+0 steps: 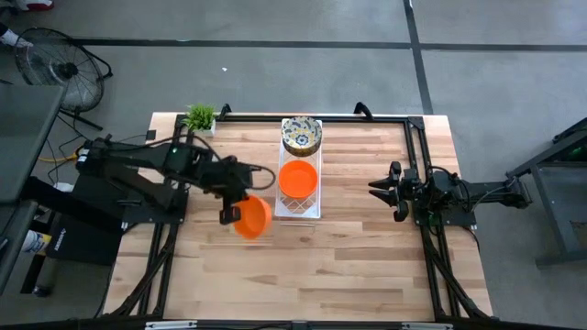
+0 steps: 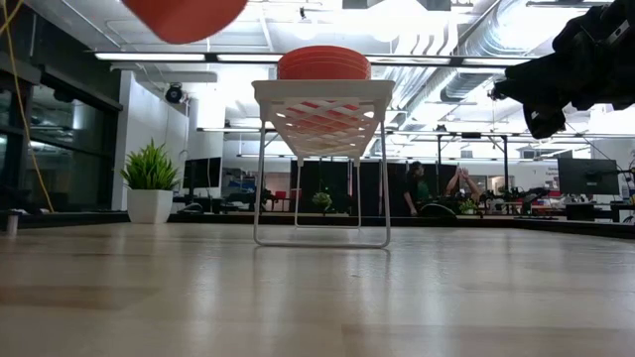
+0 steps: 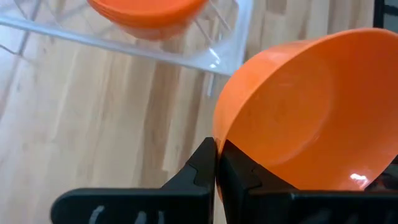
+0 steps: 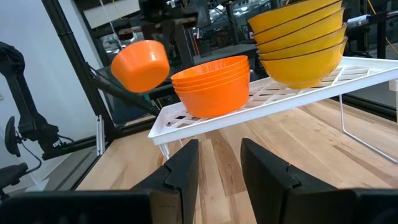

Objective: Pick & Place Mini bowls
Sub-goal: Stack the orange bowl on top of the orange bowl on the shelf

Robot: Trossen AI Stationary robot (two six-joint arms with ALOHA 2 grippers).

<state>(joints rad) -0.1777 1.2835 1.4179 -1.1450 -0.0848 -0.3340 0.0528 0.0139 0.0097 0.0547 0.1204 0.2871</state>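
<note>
On the white wire rack point(image 1: 301, 203) at the middle of the table point(image 1: 367, 266), seen from above, a stack of plain orange bowls point(image 1: 298, 179) sits at the near end and a stack of cream floral bowls point(image 1: 301, 135) at the far end. Just left of the rack, the left gripper point(image 1: 231, 213) is clamped on the rim of a single orange bowl point(image 1: 252, 218), held clear of the rack and tilted. The right gripper point(image 1: 385, 191) waits well to the rack's right, fingers parted and empty. From table height, the rack stands on thin legs with the orange stack point(image 2: 323, 62) on top; the lifted bowl point(image 2: 185, 16) hangs above and left of it, and a small green potted plant point(image 2: 151, 180) stands farther left. The left wrist camera shows dark fingers point(image 3: 208, 168) pinching the bowl's point(image 3: 305, 112) rim, its glossy inside plain orange. From the right wrist, the rack point(image 4: 273, 99) carries four nested orange bowls point(image 4: 211, 84) beside the other stack point(image 4: 301, 40), whose outsides look yellow.
</note>
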